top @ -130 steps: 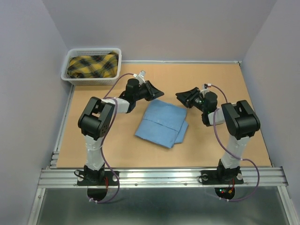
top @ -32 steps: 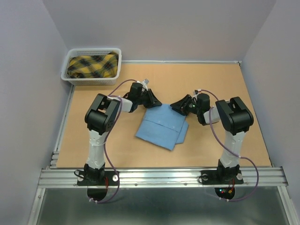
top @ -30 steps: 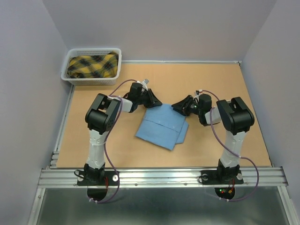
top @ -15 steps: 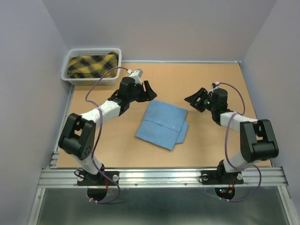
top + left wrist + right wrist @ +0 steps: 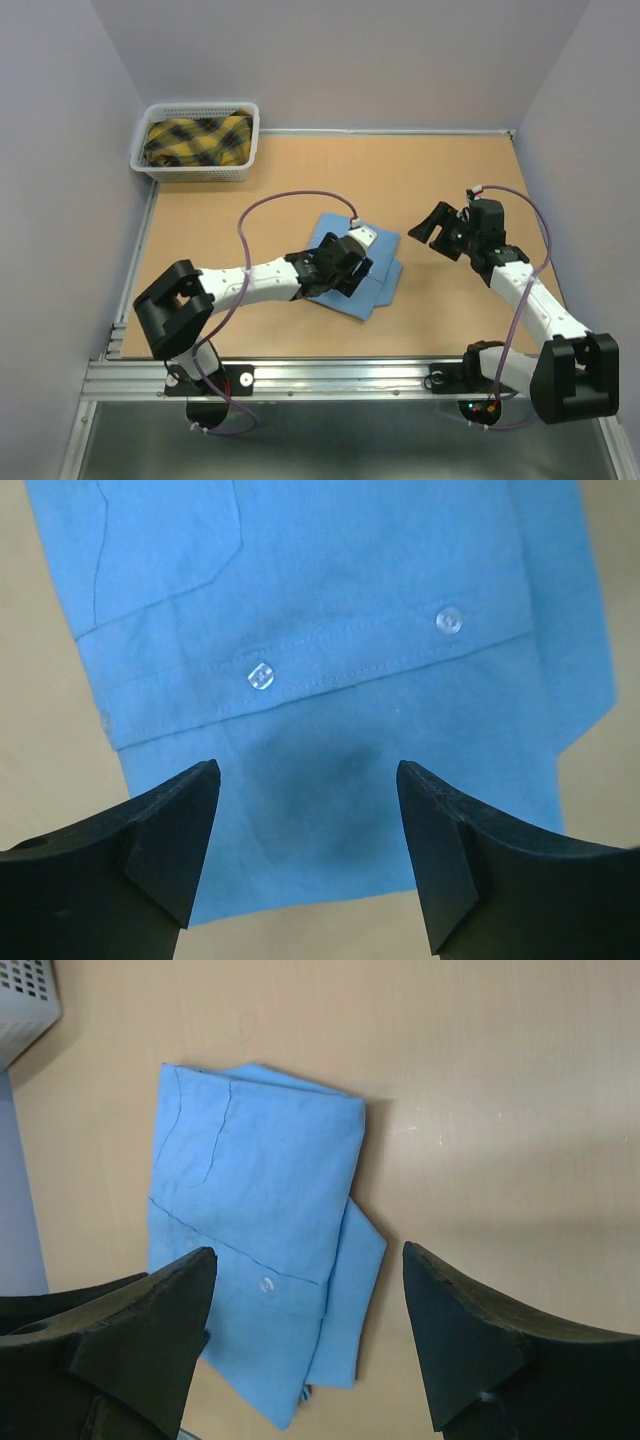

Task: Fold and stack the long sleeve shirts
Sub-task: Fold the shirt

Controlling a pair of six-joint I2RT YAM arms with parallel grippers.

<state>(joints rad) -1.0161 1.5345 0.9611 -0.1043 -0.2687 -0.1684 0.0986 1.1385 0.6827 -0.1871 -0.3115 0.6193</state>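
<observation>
The left gripper hung wide open and empty over the folded shirt. The right gripper, equally open and empty, stood toward the right edge of the table. Any regrasp would have needed all layers pinched together.

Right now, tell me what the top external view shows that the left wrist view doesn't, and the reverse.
Top external only: the white basket holding yellow plaid cloth, and the right fingers, open. Left wrist only: two clear buttons on the placket. Both: the folded light blue shirt on the table, left fingers open above it.
</observation>
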